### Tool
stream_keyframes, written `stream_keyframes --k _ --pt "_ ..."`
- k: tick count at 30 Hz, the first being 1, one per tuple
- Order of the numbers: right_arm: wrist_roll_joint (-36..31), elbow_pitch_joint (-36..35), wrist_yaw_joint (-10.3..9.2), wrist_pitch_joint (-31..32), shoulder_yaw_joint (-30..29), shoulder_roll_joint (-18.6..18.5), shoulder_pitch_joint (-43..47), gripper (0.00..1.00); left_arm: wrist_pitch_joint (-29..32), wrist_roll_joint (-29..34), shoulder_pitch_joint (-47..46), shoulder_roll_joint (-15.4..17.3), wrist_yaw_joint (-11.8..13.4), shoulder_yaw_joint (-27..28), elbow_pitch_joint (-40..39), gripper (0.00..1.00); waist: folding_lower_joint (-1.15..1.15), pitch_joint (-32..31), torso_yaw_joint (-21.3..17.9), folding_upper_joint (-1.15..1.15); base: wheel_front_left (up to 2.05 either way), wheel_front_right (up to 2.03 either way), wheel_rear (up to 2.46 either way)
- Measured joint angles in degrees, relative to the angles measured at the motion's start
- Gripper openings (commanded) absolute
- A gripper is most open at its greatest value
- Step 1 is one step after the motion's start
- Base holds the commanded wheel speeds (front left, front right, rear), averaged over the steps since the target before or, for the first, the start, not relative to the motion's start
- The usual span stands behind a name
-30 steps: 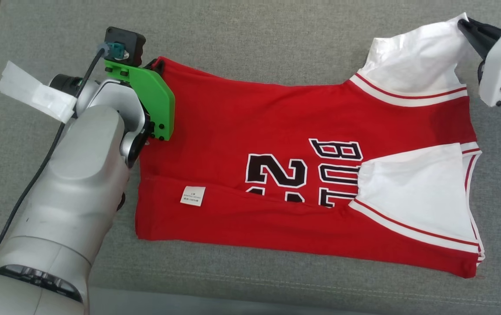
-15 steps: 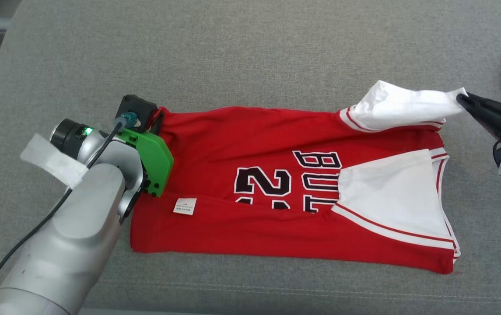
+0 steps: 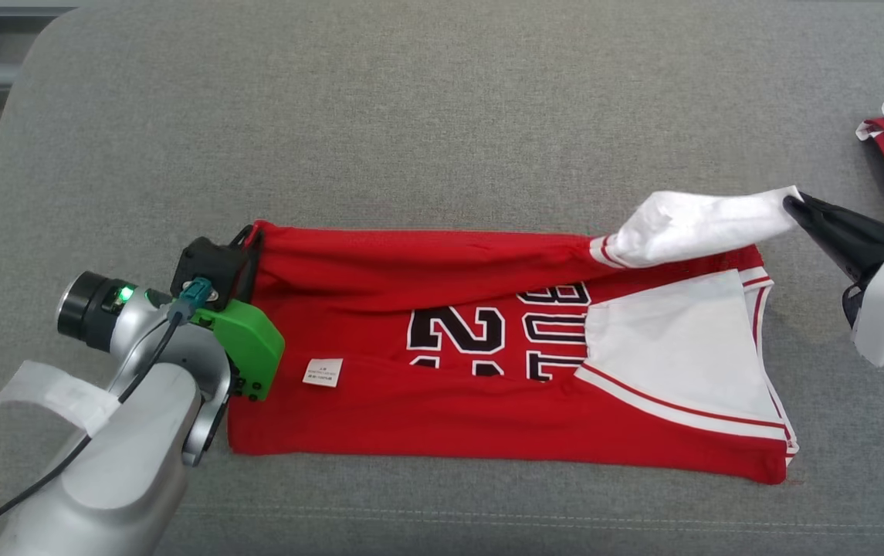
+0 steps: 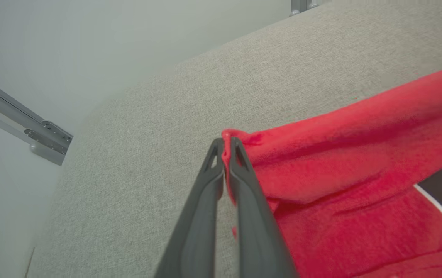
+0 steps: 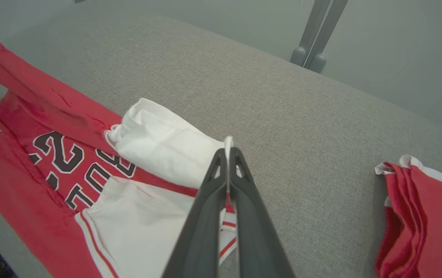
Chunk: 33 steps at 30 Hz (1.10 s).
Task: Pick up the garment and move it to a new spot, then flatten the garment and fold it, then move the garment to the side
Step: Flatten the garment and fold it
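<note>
Soft red jerseys (image 3: 442, 413), folded oblong, coarse grey woven cushion (image 3: 411, 116)

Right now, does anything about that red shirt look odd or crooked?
Nothing damaged. The shirt lies half-folded, its far edge held up: left gripper pinches the red corner, right gripper the white sleeve, which is bunched.
</note>
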Motion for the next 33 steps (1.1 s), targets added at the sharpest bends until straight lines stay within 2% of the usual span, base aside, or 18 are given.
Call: stream_keyframes --k 9,15,20,25,29,33 --pt "-6.2 6.6 0.01 -5.9 -0.2 6.5 -5.4 0.0 0.2 -1.6 -0.1 0.0 1.1 1.3 -1.3 0.0 0.0 0.5 0.3 0.0 0.0 0.0 0.0" --pt "-8.0 10.5 0.01 -8.9 0.7 8.7 -7.6 0.0 -0.8 -2.4 -2.1 -1.5 1.0 1.8 0.9 0.0 0.0 1.2 0.4 0.0 0.0 0.0 0.0" --pt "-7.3 12.2 0.01 -10.3 1.6 8.9 -7.9 0.0 -2.4 -2.9 -3.1 -2.4 0.9 2.2 2.9 0.0 0.0 1.6 0.6 0.0 0.0 0.0 0.0" --pt "-3.5 9.3 0.01 -10.7 4.2 6.8 -6.7 0.0 -4.9 -3.4 -1.9 -2.4 2.0 2.8 2.6 0.0 0.0 1.3 0.7 0.0 0.0 0.0 0.0" --pt "0.6 4.8 0.01 -11.9 5.2 2.6 -4.0 0.0 -7.7 -3.6 2.3 -1.2 3.3 3.1 -0.5 0.0 0.0 0.7 1.0 0.0 0.0 0.0 0.0" --pt "2.9 0.5 0.01 -12.4 7.1 -1.6 -0.5 0.0 -10.2 -3.0 6.9 0.5 3.4 1.9 -4.0 0.0 0.0 0.2 1.1 0.0 0.0 0.0 0.0"
